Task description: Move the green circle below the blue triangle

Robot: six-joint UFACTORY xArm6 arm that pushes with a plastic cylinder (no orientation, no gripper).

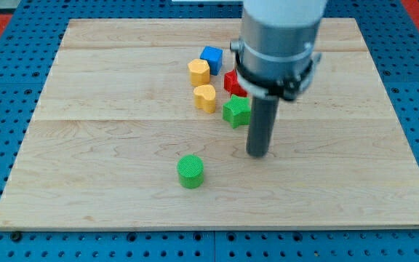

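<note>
The green circle (190, 171) lies on the wooden board toward the view's bottom, left of centre. My tip (257, 153) rests on the board to the right of the green circle and a little higher, with a gap between them. A blue block (211, 56) sits near the view's top centre; its shape reads more like a cube than a triangle. A green star (236, 111) lies just above and left of my tip.
A yellow hexagon-like block (198, 71) and a yellow heart (205, 97) stand left of the green star. A red block (233, 82) is partly hidden behind the arm's body (278, 44). The wooden board (86, 145) sits on a blue pegboard.
</note>
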